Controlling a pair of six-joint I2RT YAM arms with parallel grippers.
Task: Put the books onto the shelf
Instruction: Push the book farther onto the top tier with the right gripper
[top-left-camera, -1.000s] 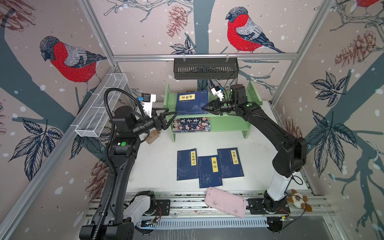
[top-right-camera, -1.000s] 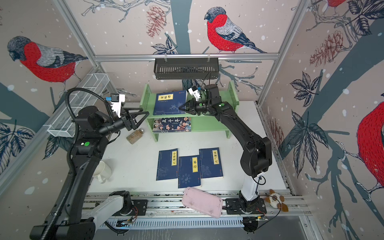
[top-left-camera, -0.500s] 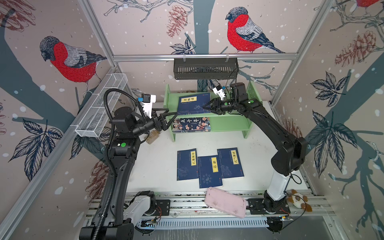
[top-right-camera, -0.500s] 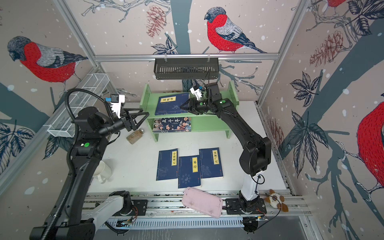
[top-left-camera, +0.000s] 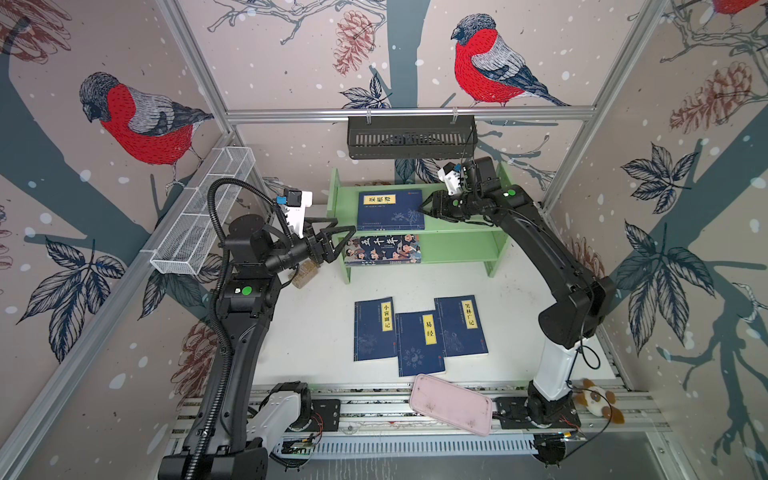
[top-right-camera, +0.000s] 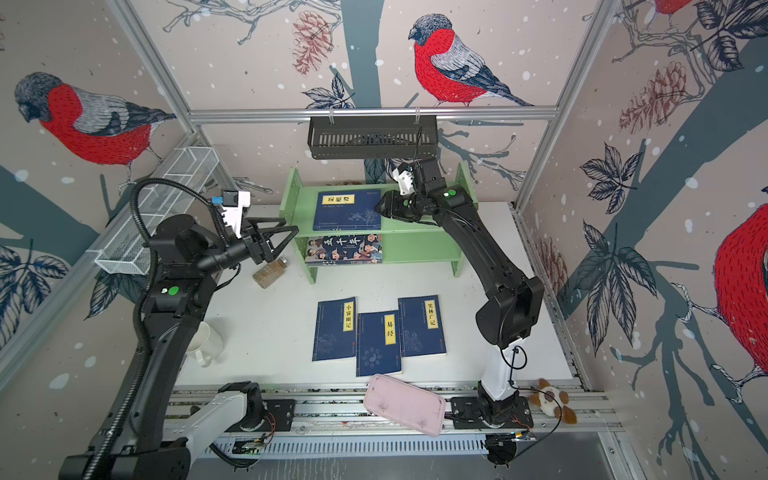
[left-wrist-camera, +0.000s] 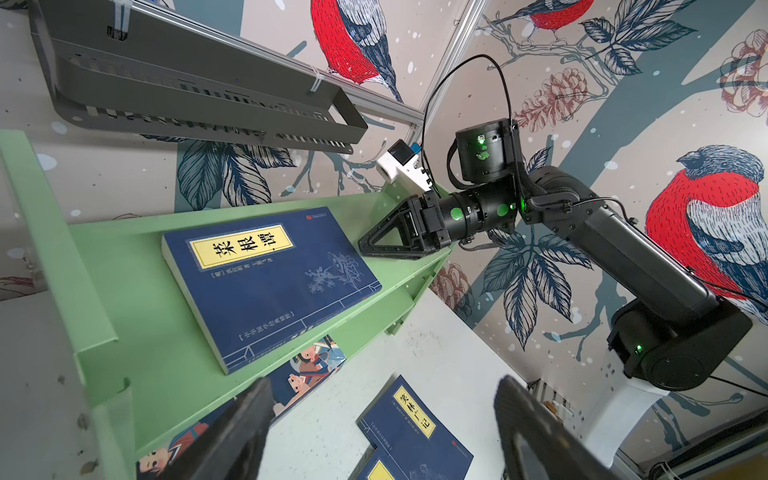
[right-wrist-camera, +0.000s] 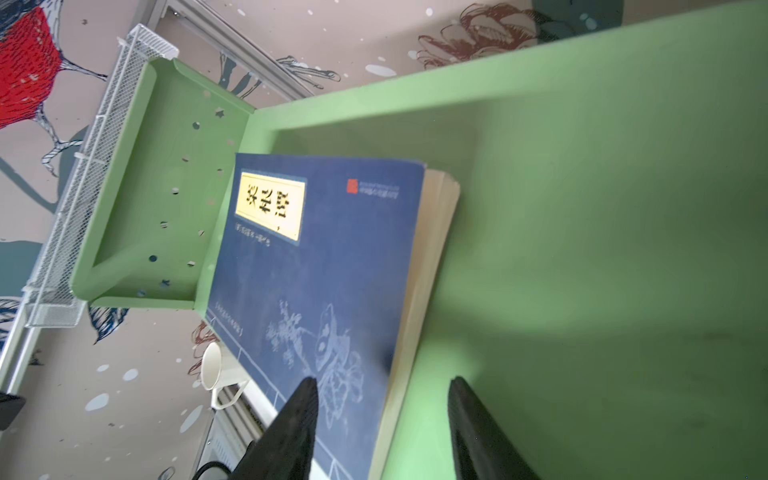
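My right gripper (top-left-camera: 426, 206) is up at the top board of the green shelf (top-left-camera: 459, 249). Its two fingers (right-wrist-camera: 291, 428) are apart, and I am not pinching anything with them. One blue book (top-left-camera: 390, 210) with a yellow name tag lies flat on that top board, toward the left end. From my right wrist I see the book's page edge running between my two fingers. One finger is over the blue cover and one is over bare green wood. From my left wrist, the tip of that gripper looks just beside the book's corner. I cannot tell if it touches.

On the low board, right under the blue book, lies the bigger book (top-left-camera: 382, 249) with cartoon people on it.

Three more blue ones lie flat on the white table (top-left-camera: 316, 332) in front of the shelf. The left book (top-left-camera: 374, 328), the middle book (top-left-camera: 419, 343) and the right book (top-left-camera: 459, 326) are in a row with their edges touching. The middle one sits a bit nearer the front.

My left gripper (top-left-camera: 345, 223) hangs in the air just by the shelf's left side wall. Its fingers are wide apart and hold nothing. A little jar (top-right-camera: 270, 274) lies on the table below it. A white mug (top-right-camera: 205, 345) stands beside my left arm. A pink tray (top-left-camera: 451, 409) rests at the front, on the metal rail.
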